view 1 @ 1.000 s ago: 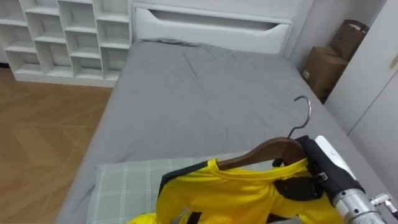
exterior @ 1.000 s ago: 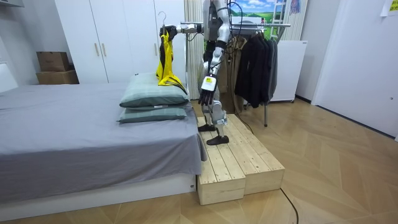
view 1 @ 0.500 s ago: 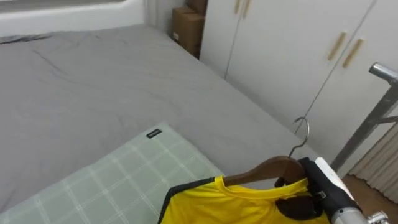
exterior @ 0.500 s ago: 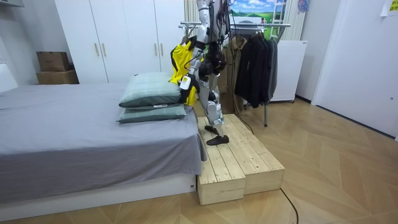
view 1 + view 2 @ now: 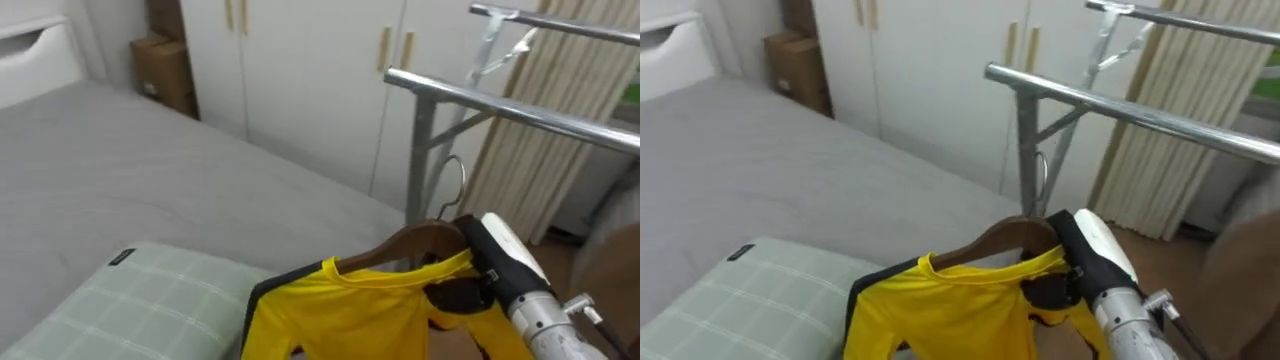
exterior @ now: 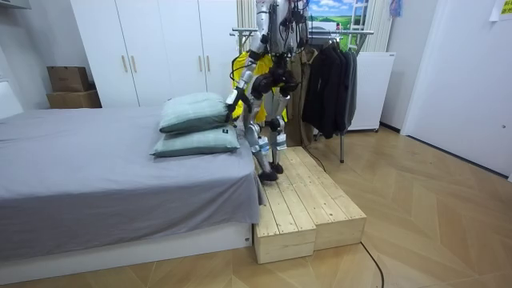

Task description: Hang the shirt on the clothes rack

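I see the grey-sheeted bed (image 5: pixel 150 180) spread across the left, with the green checked pillow (image 5: pixel 130 305) on its near part. Just right of the pillow hangs the yellow shirt (image 5: pixel 350 310) on the brown wooden hanger (image 5: pixel 415 245), my right robot hand (image 5: pixel 487 272) wrapped round the hanger's right end. The silver metal rack rail (image 5: pixel 500 105) runs beyond and above the hanger. The white wardrobe (image 5: pixel 310 80) stands behind the bed, the brown cardboard box (image 5: pixel 165 70) at its left.

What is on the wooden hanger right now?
A yellow shirt hangs over the wooden hanger; the right hand grips its right end. The shirt covers most of the hanger's arms.
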